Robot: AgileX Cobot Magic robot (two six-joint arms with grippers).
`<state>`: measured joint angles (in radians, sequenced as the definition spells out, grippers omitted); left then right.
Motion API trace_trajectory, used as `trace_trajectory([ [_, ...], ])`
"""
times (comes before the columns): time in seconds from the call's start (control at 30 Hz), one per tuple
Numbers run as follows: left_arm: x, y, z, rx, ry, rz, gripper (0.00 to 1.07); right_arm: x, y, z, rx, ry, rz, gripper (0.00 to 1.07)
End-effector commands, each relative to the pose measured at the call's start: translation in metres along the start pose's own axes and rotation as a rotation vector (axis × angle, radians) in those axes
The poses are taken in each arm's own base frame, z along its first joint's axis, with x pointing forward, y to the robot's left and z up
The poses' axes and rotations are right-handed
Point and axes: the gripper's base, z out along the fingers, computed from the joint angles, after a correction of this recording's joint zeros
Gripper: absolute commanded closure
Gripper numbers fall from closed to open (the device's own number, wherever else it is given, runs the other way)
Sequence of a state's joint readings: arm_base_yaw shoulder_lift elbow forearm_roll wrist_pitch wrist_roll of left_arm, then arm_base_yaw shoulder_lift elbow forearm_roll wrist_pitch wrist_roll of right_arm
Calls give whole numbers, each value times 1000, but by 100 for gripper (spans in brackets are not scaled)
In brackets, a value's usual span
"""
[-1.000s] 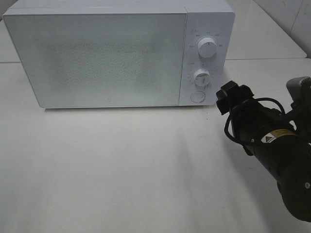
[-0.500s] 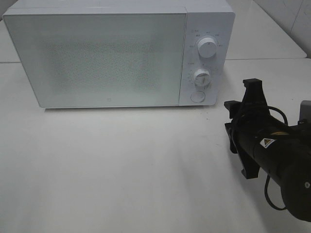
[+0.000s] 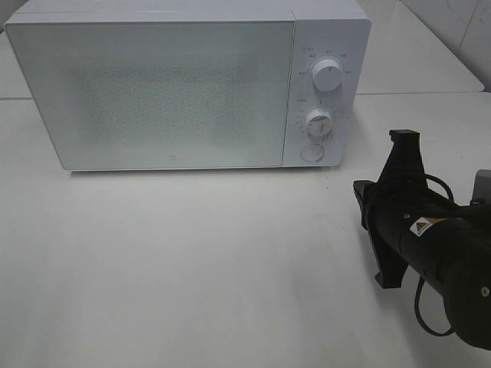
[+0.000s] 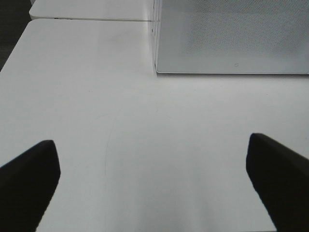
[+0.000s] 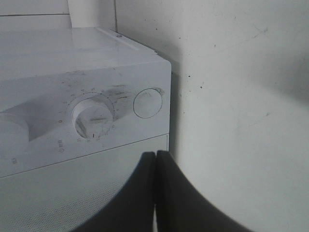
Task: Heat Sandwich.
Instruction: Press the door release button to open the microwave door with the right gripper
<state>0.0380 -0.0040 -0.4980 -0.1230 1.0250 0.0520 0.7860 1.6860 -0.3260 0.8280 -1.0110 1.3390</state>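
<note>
**Exterior high view.** The right gripper [image 3: 357, 190] is over the white desk [image 3: 192, 253], its wide body turned on edge. The white microwave [image 3: 169, 84] stands ahead of it, apart from it, with the door closed. The control panel faces this gripper and carries the upper knob [image 3: 327, 77], the lower knob [image 3: 317, 121] and the round button [image 3: 311, 152]. The sandwich does not show, and its place cannot be told.

**Left wrist view.** The left gripper [image 4: 152, 145] has its jaws spread to full width and holds nothing. Only bare desk lies between the fingers [image 4: 29, 183]. The microwave's door corner is ahead of it, well apart.

**Right wrist view.** The right gripper's jaws are pressed fully together with nothing between them. Just beyond the tips are the lower knob and the round button, with no contact visible.
</note>
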Motion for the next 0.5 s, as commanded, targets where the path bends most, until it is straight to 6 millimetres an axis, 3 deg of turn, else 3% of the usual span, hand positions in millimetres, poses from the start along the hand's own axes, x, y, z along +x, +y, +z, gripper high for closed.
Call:
trace_trajectory([
  [0.03,3,-1,-3,14,-22,-7,3,1,0,1,7,5,3,107],
  [0.5,3,-1,-3,14,-22,-7,3,16,0,39,42,-4,16,107],
])
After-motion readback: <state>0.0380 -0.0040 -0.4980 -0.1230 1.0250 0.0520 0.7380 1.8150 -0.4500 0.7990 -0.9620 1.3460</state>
